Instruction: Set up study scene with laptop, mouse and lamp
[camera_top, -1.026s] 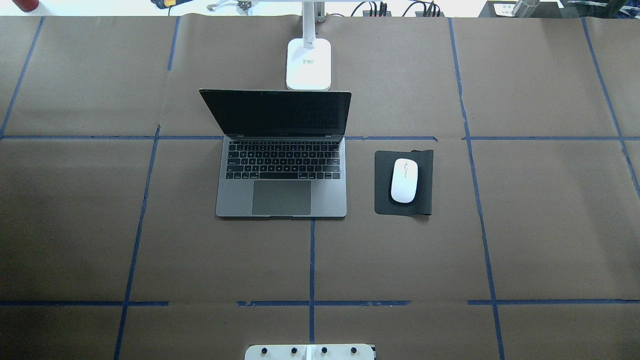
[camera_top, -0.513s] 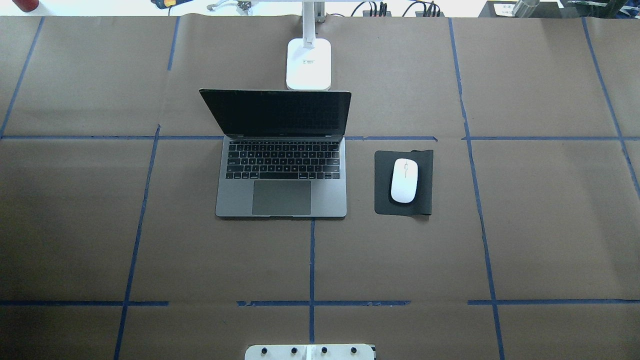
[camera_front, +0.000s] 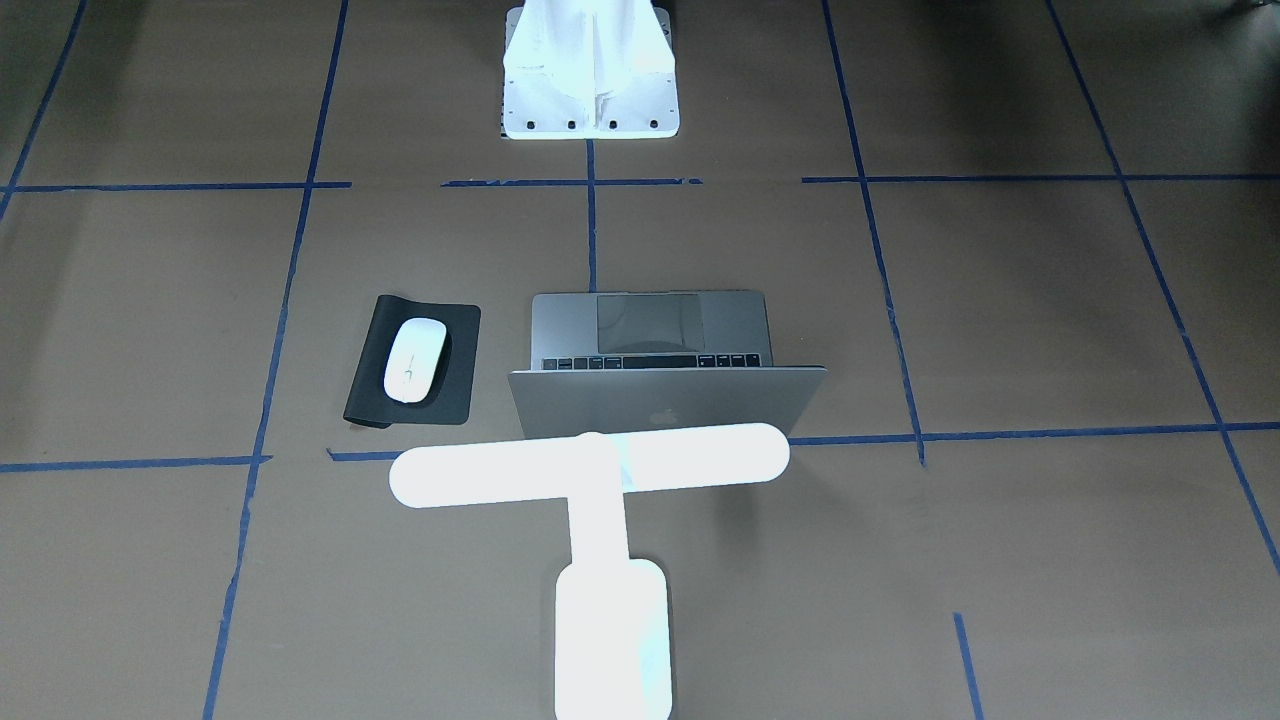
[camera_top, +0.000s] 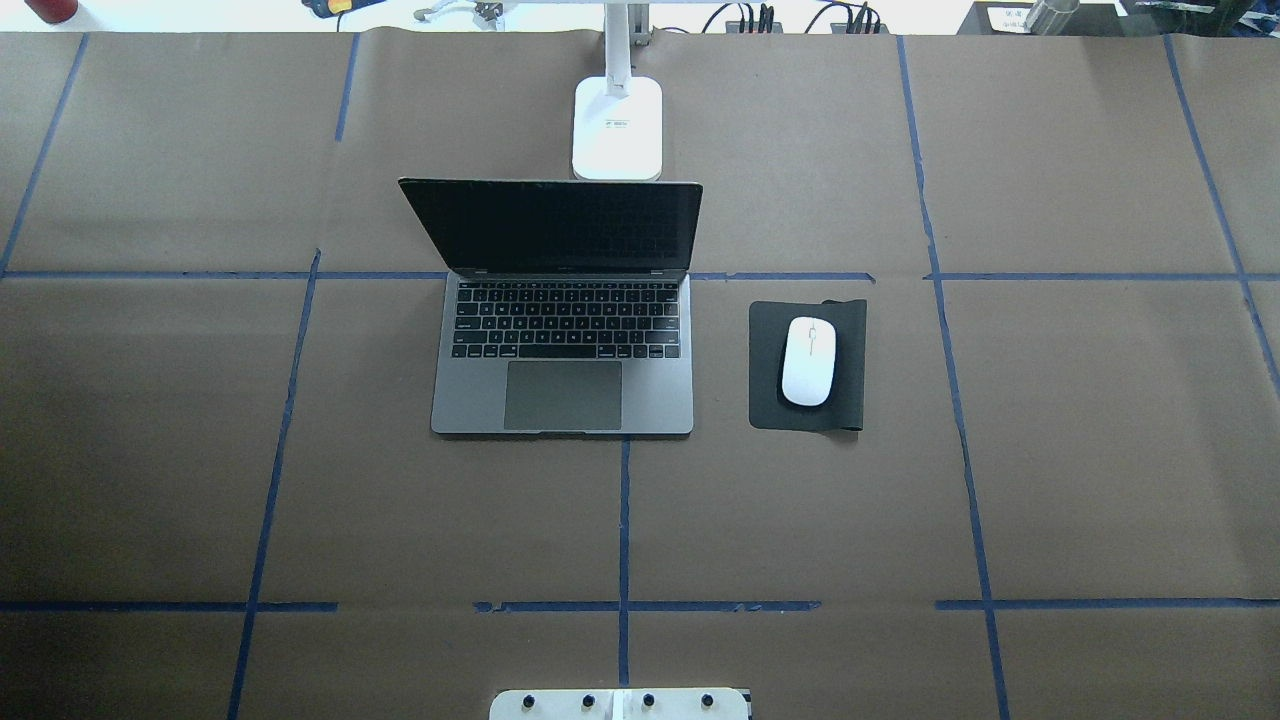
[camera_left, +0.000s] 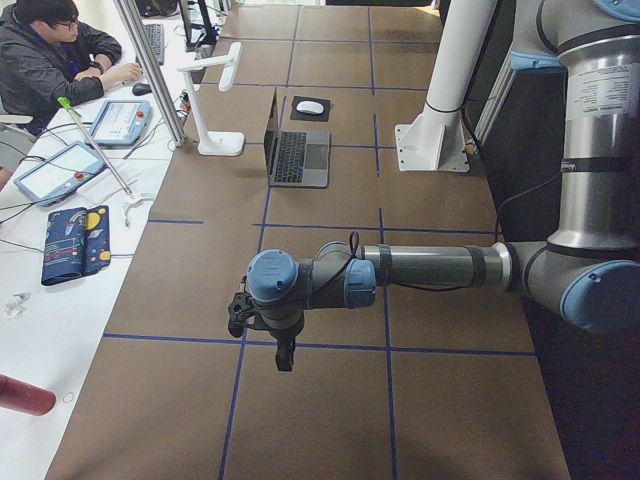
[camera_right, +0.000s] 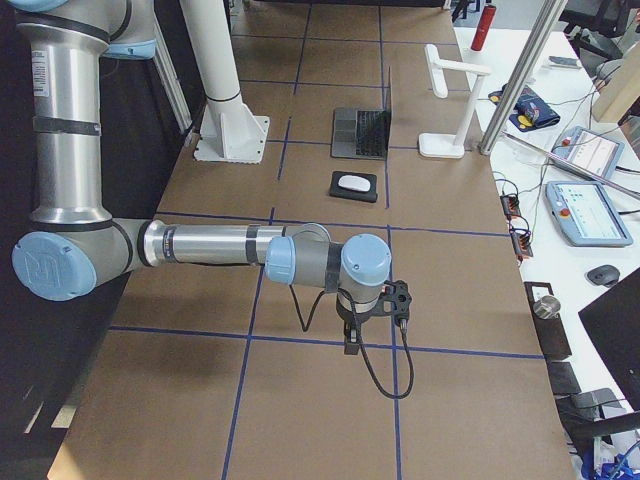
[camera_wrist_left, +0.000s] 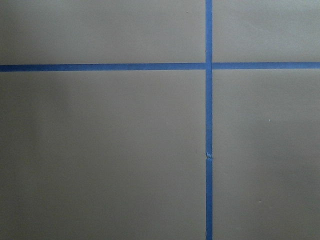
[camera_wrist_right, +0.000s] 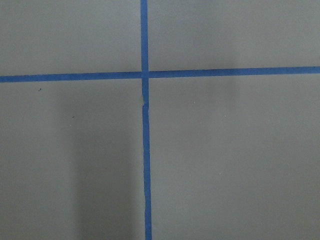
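Observation:
The silver-grey laptop (camera_top: 562, 402) stands open at the table's middle, its dark screen tilted back and its lid (camera_front: 660, 400) facing the front camera. Behind it the glowing white lamp (camera_front: 590, 465) stands on its base (camera_top: 618, 125). The white mouse (camera_top: 808, 360) lies on a black mat (camera_top: 765, 385) to the laptop's right. My left gripper (camera_left: 284, 355) hangs over bare paper far off at the table's left end, and my right gripper (camera_right: 352, 340) at the right end. Both show only in the side views, so I cannot tell whether either is open or shut.
Brown paper with blue tape lines (camera_top: 624, 520) covers the table. The white bolted pedestal plate (camera_top: 620, 705) sits at the near edge. A person (camera_left: 50, 60) sits at a side desk beyond the far edge, with tablets (camera_left: 118, 120) and cables there.

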